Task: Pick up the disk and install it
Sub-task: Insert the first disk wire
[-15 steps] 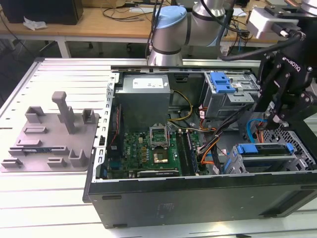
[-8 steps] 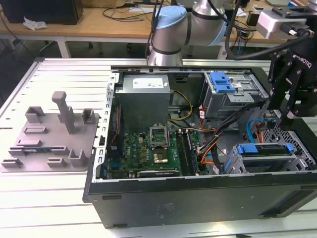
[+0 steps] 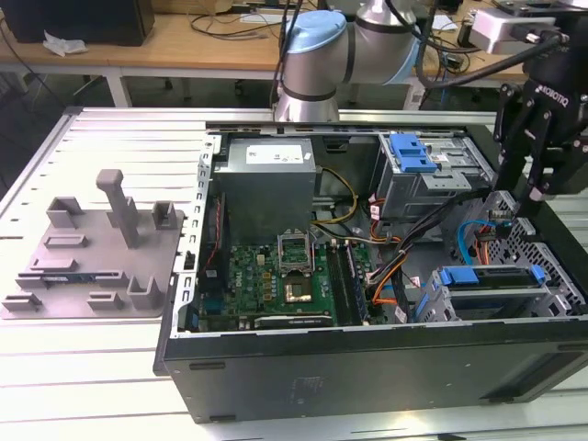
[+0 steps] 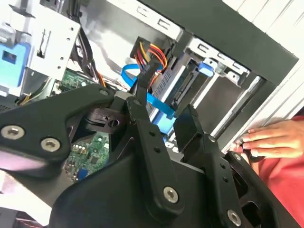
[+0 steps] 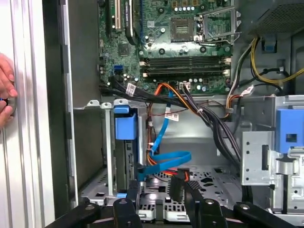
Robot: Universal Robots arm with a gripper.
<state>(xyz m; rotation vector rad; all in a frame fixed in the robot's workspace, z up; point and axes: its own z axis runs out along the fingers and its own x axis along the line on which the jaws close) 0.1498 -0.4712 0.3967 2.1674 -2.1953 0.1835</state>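
The disk [image 3: 489, 278], edged by its blue plastic bracket, sits in the lower metal drive cage [image 3: 551, 299] at the exterior view's right end of the open computer case. In the first wrist view it stands edge-on in its slot, the disk [image 5: 126, 159] below its blue tab. My black gripper [image 3: 525, 204] hovers above the case's perforated wall just behind that cage. In both wrist views the gripper [image 5: 155, 191] [image 4: 163, 110] is open, with nothing between its fingers and orange and blue cables behind the gap.
The motherboard [image 3: 276, 276], grey power supply [image 3: 268, 184] and upper cage with a blue tab [image 3: 413, 156] fill the case. Cable bundles [image 3: 404, 257] run between the cages. A person's hand [image 4: 273, 140] rests on the table beside the case. A grey fixture plate [image 3: 92, 257] lies on the exterior view's left.
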